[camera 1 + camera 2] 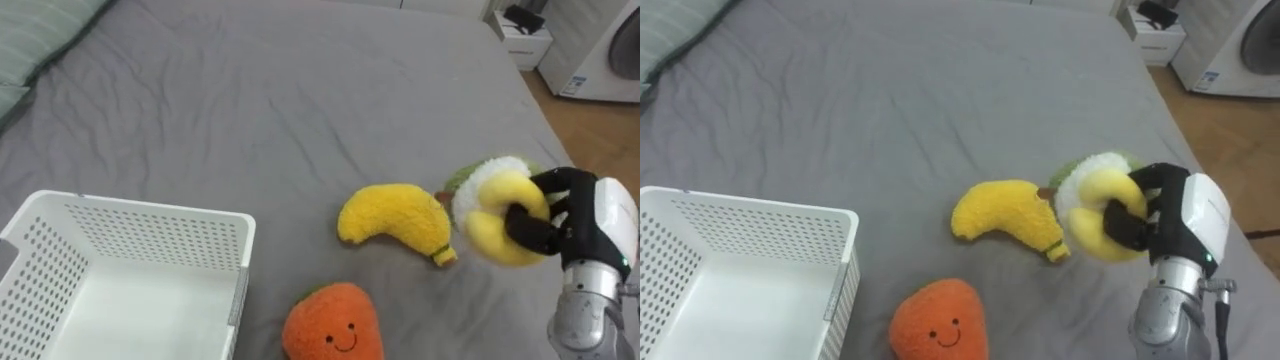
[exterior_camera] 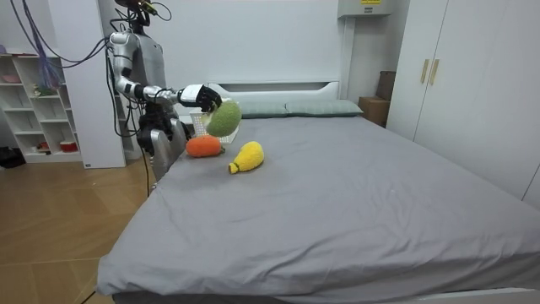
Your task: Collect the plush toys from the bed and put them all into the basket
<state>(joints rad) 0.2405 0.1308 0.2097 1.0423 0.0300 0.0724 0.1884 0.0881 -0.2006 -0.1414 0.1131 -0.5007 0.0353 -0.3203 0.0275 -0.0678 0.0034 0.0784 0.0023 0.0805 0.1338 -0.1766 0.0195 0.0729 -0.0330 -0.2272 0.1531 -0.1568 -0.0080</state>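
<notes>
My right hand [image 1: 560,218] [image 1: 1160,215] is shut on a round plush toy [image 1: 497,205] [image 1: 1092,205], yellow and white with a green back, and holds it lifted above the grey bed [image 1: 300,110]. In the room view that plush toy [image 2: 223,117] hangs in front of the robot over the bed's corner. A yellow banana plush [image 1: 395,220] [image 1: 1005,215] [image 2: 246,157] lies on the sheet just left of the held toy. An orange plush with a smiling face [image 1: 333,322] [image 1: 938,322] [image 2: 203,146] lies nearer me. The white perforated basket [image 1: 60,250] [image 1: 680,245] stands on the bed at lower left.
The robot stands at the bed's side near its head corner. A striped pillow [image 1: 35,40] lies at the far left. A white box [image 1: 525,40] and a washing machine [image 1: 600,50] stand beyond the bed's right edge, over wooden floor [image 1: 600,130].
</notes>
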